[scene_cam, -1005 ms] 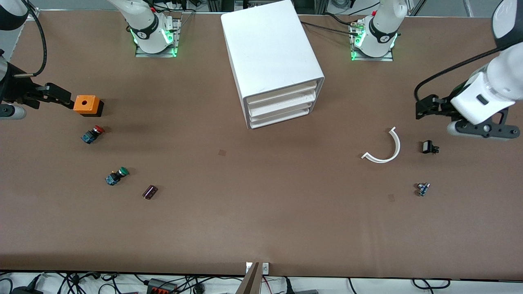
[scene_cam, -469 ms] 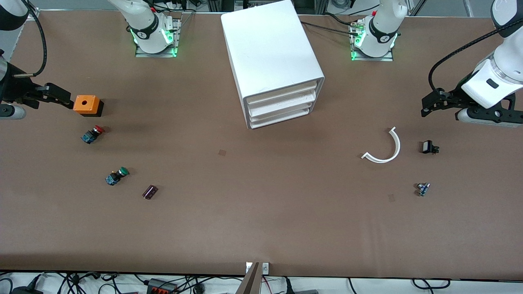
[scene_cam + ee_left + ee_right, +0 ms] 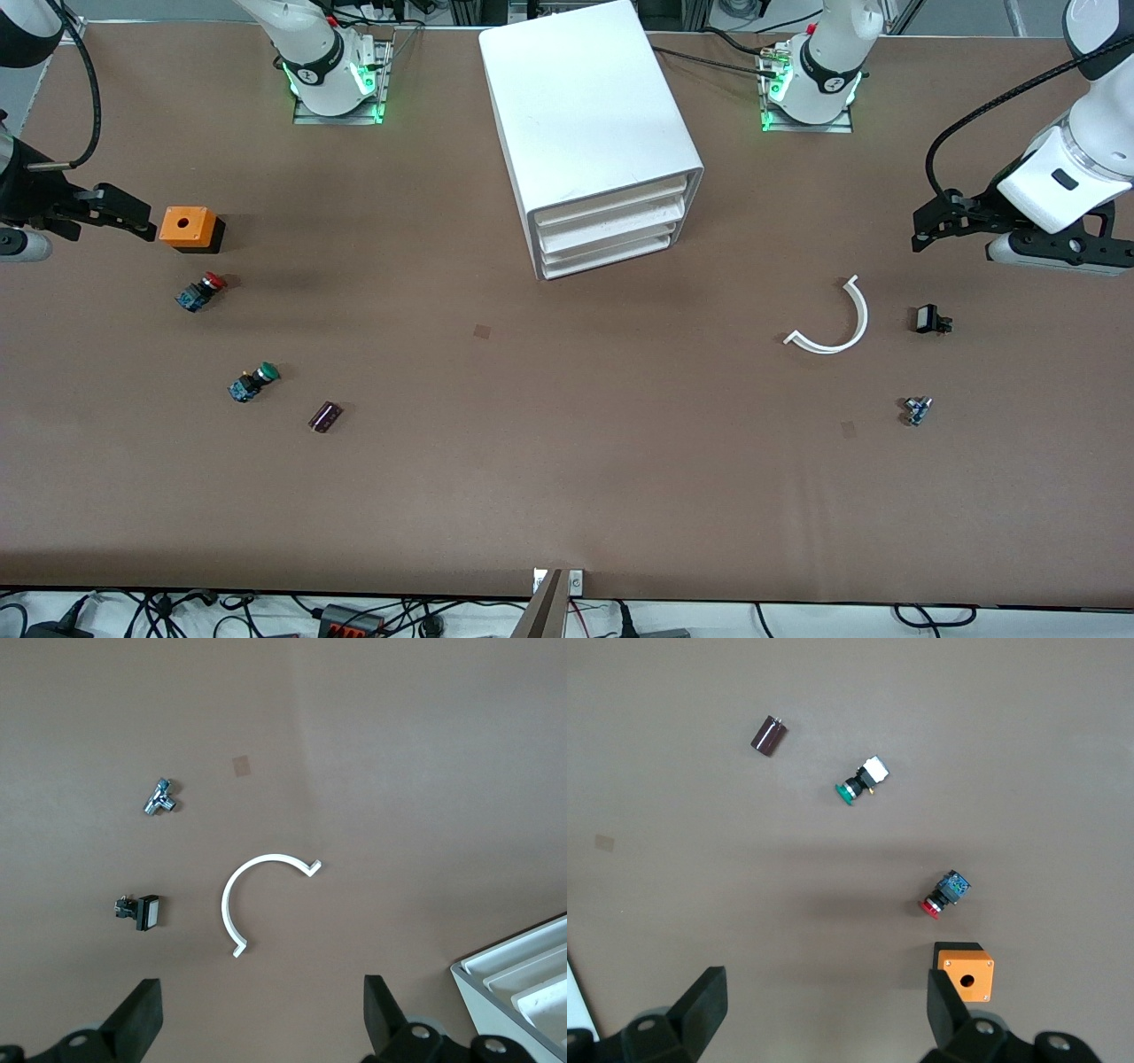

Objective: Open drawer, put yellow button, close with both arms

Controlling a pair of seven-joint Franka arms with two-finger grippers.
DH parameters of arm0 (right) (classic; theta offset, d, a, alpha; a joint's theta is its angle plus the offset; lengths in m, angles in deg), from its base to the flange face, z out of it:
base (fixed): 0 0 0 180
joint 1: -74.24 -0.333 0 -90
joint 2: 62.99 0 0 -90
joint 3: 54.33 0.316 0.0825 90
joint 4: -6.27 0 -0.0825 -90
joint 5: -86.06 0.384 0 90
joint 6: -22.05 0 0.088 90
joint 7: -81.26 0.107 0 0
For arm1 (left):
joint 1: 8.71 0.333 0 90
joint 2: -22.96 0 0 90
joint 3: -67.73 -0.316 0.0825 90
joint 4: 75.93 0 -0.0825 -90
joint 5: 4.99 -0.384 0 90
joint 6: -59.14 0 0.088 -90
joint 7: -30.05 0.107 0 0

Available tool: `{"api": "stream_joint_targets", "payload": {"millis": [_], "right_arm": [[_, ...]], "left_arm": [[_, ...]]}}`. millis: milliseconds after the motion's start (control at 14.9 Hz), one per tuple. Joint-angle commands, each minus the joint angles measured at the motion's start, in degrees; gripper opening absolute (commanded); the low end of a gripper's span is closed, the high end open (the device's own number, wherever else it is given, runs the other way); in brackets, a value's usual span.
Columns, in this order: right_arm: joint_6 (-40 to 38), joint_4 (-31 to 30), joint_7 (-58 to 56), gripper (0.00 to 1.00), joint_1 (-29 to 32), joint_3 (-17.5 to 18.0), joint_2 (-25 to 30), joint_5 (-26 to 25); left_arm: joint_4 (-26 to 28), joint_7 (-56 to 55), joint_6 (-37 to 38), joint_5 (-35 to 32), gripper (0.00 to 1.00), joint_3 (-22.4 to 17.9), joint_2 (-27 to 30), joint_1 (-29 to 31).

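The white drawer cabinet (image 3: pixel 611 226) stands mid-table with its three drawers shut; its corner shows in the left wrist view (image 3: pixel 523 979). No yellow-capped button is in view. A red-capped button (image 3: pixel 201 291) (image 3: pixel 943 895) and a green-capped button (image 3: pixel 253 381) (image 3: pixel 861 782) lie toward the right arm's end. My right gripper (image 3: pixel 133 213) (image 3: pixel 828 1019) is open and empty beside an orange box (image 3: pixel 188 228) (image 3: pixel 966 972). My left gripper (image 3: pixel 926 232) (image 3: pixel 263 1028) is open and empty over bare table at the left arm's end.
A white curved strip (image 3: pixel 833 323) (image 3: pixel 257 895), a small black part (image 3: pixel 928 319) (image 3: pixel 140 911) and a small metal fitting (image 3: pixel 916 409) (image 3: pixel 160 797) lie near the left gripper. A dark cylinder (image 3: pixel 325 416) (image 3: pixel 769 734) lies near the green-capped button.
The left arm has pulled its gripper slightly toward the robots' side of the table, away from the small black part. The right gripper has hardly moved.
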Motion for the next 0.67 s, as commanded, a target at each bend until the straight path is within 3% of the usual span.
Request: {"api": "stream_joint_targets", "payload": {"millis": [0,134,603], "right_arm": [[1.23,-2.58,-2.77,1.00,0.16,0.37,1.84,-0.85],[3.76,-5.65,-3.67,1.00,0.16,0.37,3.94,-0.85],[3.34,-6.37,-3.14,1.00,0.07,0.37,5.01,-0.85]], "left_arm": [[-0.23,1.27,2.72,-0.09,1.00,-0.29,1.52,-0.34],[-0.59,1.27,4.75,-0.09,1.00,-0.29,1.52,-0.34],[-1.64,1.18,5.37,-0.97,1.00,-0.12,1.34,-0.43]]}}
